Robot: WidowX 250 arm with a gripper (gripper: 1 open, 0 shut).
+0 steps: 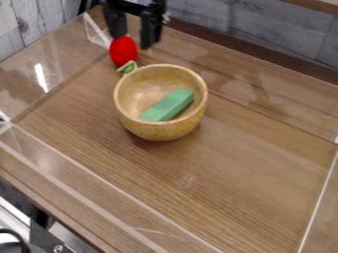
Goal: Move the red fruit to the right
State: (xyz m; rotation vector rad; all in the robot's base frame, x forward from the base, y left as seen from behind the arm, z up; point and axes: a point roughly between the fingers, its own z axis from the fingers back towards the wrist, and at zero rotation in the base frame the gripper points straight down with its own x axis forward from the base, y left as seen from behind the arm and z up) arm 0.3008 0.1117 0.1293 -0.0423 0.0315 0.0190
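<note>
At the far left of the table [251, 198], the red fruit [123, 51] lies with its green end toward the bowl [160, 101], just beside the bowl's rim. The gripper [134, 38] hangs right above the fruit, pointing down, its fingers spread wide and holding nothing. To the right, the wooden bowl holds a flat green block [168, 105].

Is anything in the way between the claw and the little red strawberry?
No. The open claw hangs right above the red fruit with nothing between them. The wooden bowl, holding a green block, sits just to the fruit's right.
</note>
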